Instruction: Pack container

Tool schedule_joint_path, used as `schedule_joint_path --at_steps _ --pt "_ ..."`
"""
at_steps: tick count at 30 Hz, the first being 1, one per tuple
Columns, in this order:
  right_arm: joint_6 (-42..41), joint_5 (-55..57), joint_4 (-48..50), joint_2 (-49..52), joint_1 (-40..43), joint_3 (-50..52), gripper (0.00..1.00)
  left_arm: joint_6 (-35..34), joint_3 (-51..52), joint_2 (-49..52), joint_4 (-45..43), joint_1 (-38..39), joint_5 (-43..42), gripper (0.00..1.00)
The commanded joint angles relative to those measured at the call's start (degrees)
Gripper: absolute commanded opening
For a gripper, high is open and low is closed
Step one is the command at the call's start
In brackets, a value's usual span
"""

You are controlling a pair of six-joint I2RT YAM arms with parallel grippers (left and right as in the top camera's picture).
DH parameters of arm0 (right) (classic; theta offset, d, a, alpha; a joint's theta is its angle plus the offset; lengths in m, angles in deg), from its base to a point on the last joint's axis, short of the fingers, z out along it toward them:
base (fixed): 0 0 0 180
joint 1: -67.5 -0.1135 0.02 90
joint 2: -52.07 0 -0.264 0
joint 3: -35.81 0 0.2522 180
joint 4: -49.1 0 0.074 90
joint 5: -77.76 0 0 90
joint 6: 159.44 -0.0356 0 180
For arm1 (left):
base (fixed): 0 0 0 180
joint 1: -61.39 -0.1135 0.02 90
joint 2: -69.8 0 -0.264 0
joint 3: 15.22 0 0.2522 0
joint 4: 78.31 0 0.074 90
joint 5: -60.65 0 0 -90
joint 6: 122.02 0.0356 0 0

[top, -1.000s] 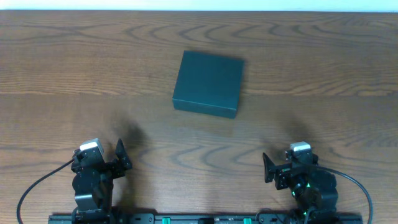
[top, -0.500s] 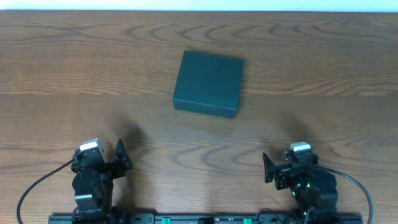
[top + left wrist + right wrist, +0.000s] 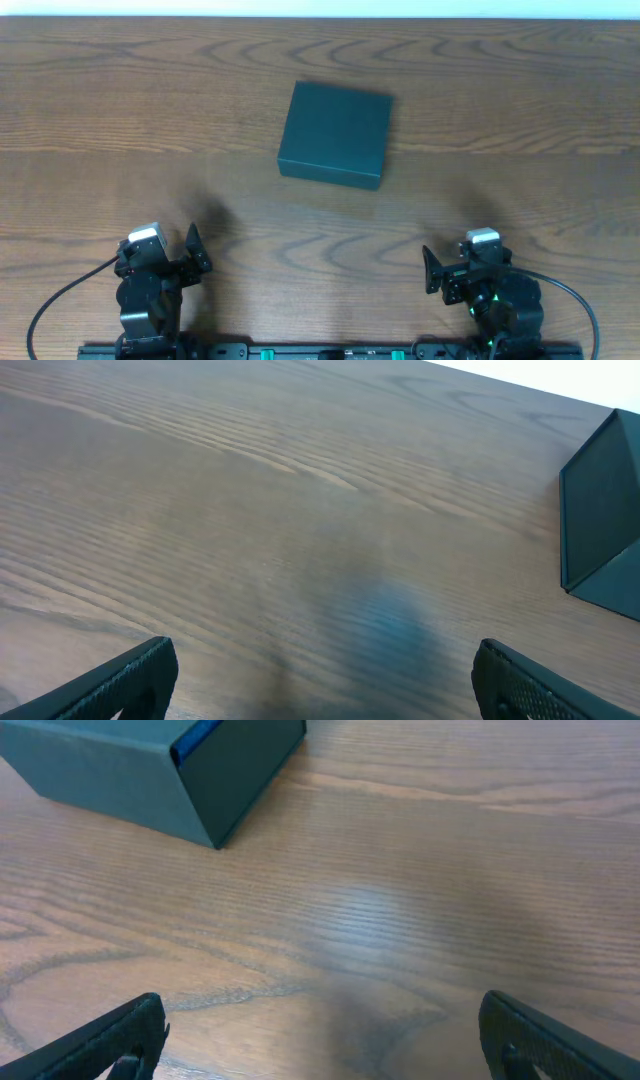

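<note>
Left gripper (image 3: pixel 322 678) and right gripper (image 3: pixel 320 1038) sit at the near bench (image 3: pixel 100 120) edge, jaws spread wide, empty. Beyond, mid-bench, the container (image 3: pixel 334 135) lies shut. Only the right wrist view shows a blue strip (image 3: pixel 200 734), possibly lining, at its seam.

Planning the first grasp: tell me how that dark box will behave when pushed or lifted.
The dark teal box looks like matte cardboard, so probably light and dentable if squeezed hard. It lies flat and shallow on the wooden table, so a push should slide it, not tip it. A seam on its side hints it may flap open.
</note>
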Motion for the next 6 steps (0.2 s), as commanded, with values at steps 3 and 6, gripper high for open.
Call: schedule_joint_path --at_steps 3,6 --pt "0.8 0.8 -0.1 -0.5 -0.5 0.4 0.99 1.0 0.9 -0.4 0.2 -0.2 1.4 0.95" --pt "0.8 0.8 -0.1 -0.5 -0.5 0.4 0.99 1.0 0.9 -0.4 0.2 -0.2 1.4 0.95"
